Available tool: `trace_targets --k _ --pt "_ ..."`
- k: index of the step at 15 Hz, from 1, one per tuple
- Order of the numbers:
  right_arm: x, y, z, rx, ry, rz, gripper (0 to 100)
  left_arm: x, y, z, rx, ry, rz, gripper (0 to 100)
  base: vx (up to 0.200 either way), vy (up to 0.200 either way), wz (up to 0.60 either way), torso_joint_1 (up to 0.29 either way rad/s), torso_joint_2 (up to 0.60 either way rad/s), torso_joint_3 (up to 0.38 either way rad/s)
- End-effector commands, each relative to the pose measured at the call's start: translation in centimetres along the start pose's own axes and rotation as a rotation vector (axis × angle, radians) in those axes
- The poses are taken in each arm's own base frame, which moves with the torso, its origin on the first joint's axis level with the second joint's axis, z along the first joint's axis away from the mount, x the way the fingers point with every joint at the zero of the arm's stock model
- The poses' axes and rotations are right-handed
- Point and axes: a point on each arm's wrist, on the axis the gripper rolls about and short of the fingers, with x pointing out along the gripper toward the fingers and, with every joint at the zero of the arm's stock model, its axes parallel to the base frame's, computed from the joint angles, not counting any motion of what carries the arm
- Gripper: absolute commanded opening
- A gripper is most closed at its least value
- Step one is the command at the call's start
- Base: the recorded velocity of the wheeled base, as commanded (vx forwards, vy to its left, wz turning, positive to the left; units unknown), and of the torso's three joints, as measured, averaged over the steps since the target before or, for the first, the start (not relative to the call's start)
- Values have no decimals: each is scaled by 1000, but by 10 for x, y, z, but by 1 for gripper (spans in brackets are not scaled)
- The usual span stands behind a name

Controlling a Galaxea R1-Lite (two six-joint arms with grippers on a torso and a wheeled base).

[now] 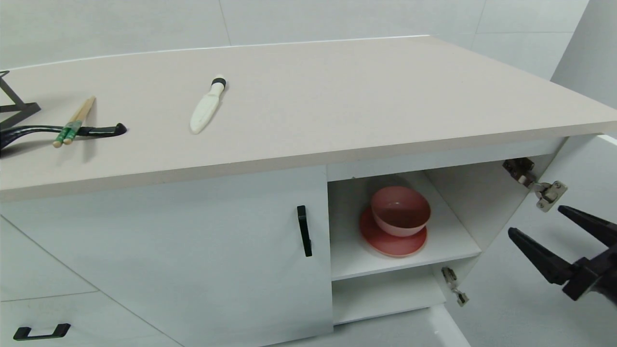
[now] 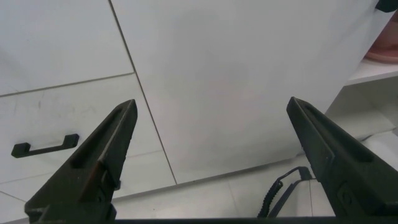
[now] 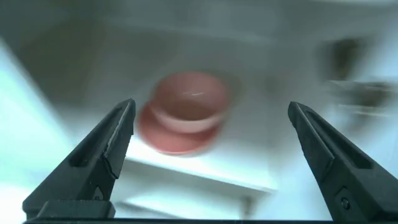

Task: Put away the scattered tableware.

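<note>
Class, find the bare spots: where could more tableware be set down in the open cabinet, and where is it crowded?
Free: the lower shelf, and the upper shelf between plate and right wall. Crowded: shelf centre, bowl stacked on plate.

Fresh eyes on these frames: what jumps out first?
An open cabinet under the countertop, with a pink bowl sitting on a pink plate on its upper shelf, and the right claw hanging open just outside it. On top lie a cream knife and, far left, chopsticks across a black utensil.
</note>
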Motion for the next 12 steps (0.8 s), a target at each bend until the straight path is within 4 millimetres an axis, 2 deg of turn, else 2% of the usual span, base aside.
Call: trace_targets --k 1,3,4,6,7,8,10,12 --pt "-68 5 7 -17 30 -34 100 0 0 0 0 2 0 100 0 0 0 0 0 0" --pt "-104 14 -7 5 104 -33 100 0 0 0 -1 2 0 100 0 0 0 0 0 0" --pt "-133 21 -22 53 121 -58 100 0 0 0 -1 2 0 100 0 0 0 0 0 0" --pt "-160 30 -42 86 113 -141 100 0 0 0 -3 2 0 100 0 0 0 0 0 0" --pt "-168 35 -51 83 95 -189 100 0 0 0 -3 2 0 100 0 0 0 0 0 0" --pt "-171 35 -52 91 80 -218 100 0 0 0 -3 2 0 100 0 0 0 0 0 0" --pt "-171 33 -55 90 109 -311 100 0 0 0 -4 2 0 100 0 0 0 0 0 0" --pt "-172 32 -56 90 127 -333 100 0 0 0 -3 2 2 100 0 0 0 0 0 0"
